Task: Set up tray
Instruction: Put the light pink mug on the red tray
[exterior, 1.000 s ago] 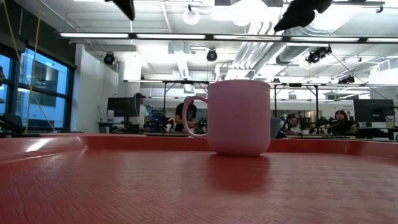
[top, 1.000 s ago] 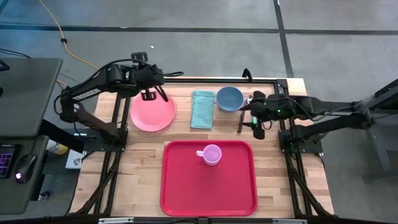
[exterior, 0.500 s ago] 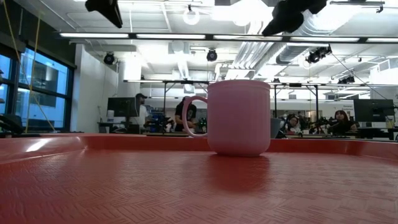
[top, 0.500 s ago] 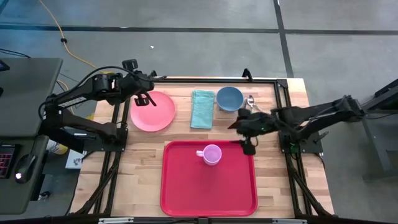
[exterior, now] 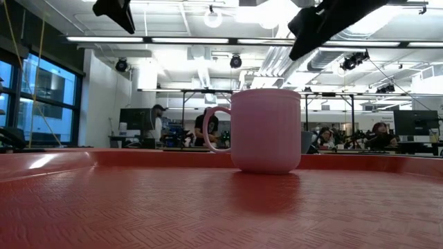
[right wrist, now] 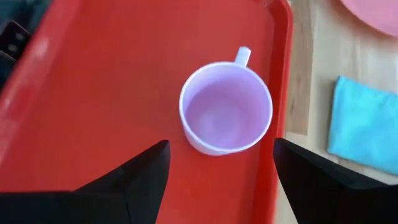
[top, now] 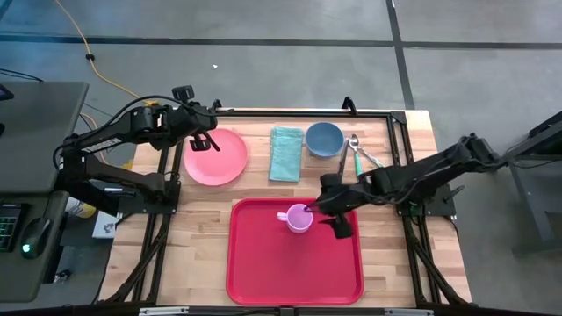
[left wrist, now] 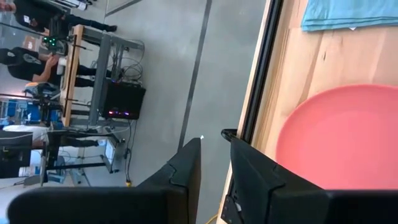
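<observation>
The red tray [top: 295,253] lies at the lower middle of the high view, on the wooden worktop [top: 202,224], with a pale pink mug [top: 299,218] standing upright near its far edge. The right gripper [top: 332,217] hangs well above the tray, beside the mug, with its fingers spread wide and holding nothing. I judge that this step concerns the mug: to grasp it or correct its place.

The left gripper [top: 204,138] waits at the upper left, at the edge of the round pink plate [top: 216,157]; its fingers stand narrow, with nothing between them.

The plate, the teal cloth [top: 285,154], the blue bowl [top: 324,139] and the spoon [top: 356,149] lie off the tray. I can read no brand, label or writing anywhere.
</observation>
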